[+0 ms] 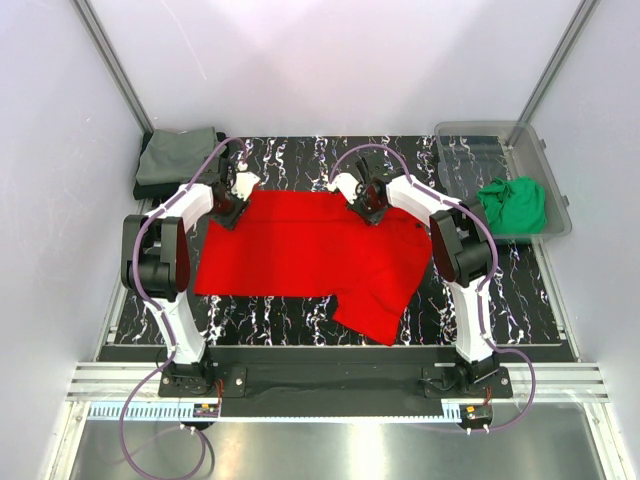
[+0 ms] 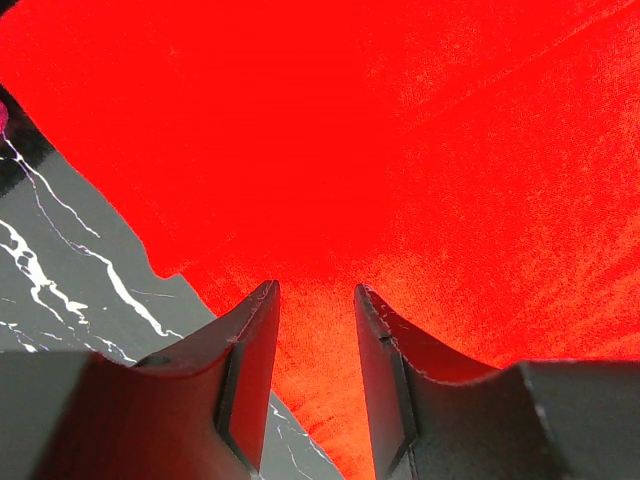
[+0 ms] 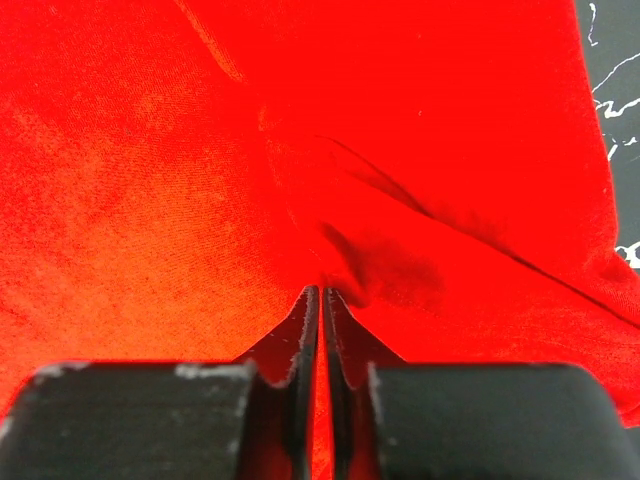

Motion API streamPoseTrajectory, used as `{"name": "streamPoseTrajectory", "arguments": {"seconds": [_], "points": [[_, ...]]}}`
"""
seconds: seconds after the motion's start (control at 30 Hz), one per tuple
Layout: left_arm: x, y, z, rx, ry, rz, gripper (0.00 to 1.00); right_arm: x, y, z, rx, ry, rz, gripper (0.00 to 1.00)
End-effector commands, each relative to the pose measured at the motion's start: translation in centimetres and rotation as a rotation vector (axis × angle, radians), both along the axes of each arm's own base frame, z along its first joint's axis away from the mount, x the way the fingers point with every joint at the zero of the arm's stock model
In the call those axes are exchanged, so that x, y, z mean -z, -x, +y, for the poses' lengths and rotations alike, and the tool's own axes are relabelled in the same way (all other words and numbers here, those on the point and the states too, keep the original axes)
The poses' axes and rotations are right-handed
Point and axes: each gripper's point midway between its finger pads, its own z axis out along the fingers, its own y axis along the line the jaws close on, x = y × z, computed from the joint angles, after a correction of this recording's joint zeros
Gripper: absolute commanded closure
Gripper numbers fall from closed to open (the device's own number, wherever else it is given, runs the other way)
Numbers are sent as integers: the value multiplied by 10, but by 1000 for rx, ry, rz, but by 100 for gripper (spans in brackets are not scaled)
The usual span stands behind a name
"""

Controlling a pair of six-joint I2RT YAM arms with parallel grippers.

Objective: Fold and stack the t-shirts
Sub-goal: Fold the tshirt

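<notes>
Early days I'd say — red shirt (image 1: 300, 250) spread unfolded on the counter (image 1: 300, 150), right hand (image 3: 320, 292) pinching its far edge, left hand (image 2: 315, 292) half open over its corner holding nothing, green shirt (image 1: 512, 205) crumpled in the bin (image 1: 470, 130) — only the grey shirt (image 1: 178, 155) looks folded.

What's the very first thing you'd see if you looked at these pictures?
The big bright red t-shirt, spread over the middle of the black marbled table. At its far edge the right gripper pinches a wrinkle of the cloth. A crumpled green t-shirt sits in the clear bin at the far right.
</notes>
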Motion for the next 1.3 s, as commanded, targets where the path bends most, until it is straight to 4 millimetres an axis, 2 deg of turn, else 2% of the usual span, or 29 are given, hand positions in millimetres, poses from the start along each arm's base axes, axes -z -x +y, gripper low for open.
{"name": "streamPoseTrajectory", "arguments": {"seconds": [0.0,0.1,0.2,0.27,0.33,0.43,0.73,0.77,0.87,1.0,1.27], "points": [[-11,-13,-6,1,21,-42,59,-16,-13,9,-14,-16,-64,91],[-12,-15,-7,2,27,-47,59,-19,-14,9,-16,-18,-71,99],[-12,-14,-6,-1,27,-43,59,-28,-16,11,-6,-34,-84,100],[-11,-14,-7,2,27,-42,59,-41,-15,14,4,-56,-97,100],[-11,-14,-7,1,31,-43,59,-53,-11,16,2,-71,-103,100],[-10,-14,-8,2,34,-41,59,-61,-3,19,-12,-78,-103,100],[-13,-17,-9,0,41,-50,60,-64,16,30,-31,-83,-86,100],[-13,-16,-9,-1,41,-48,60,-63,14,28,-22,-76,-91,96],[-15,-15,-9,1,38,-51,60,-54,6,21,-7,-25,-119,68],[-15,-11,-7,2,25,-48,60,-38,-5,13,2,6,-120,65],[-13,-12,-7,1,22,-45,60,-30,-21,-1,17,18,-120,66]]}}
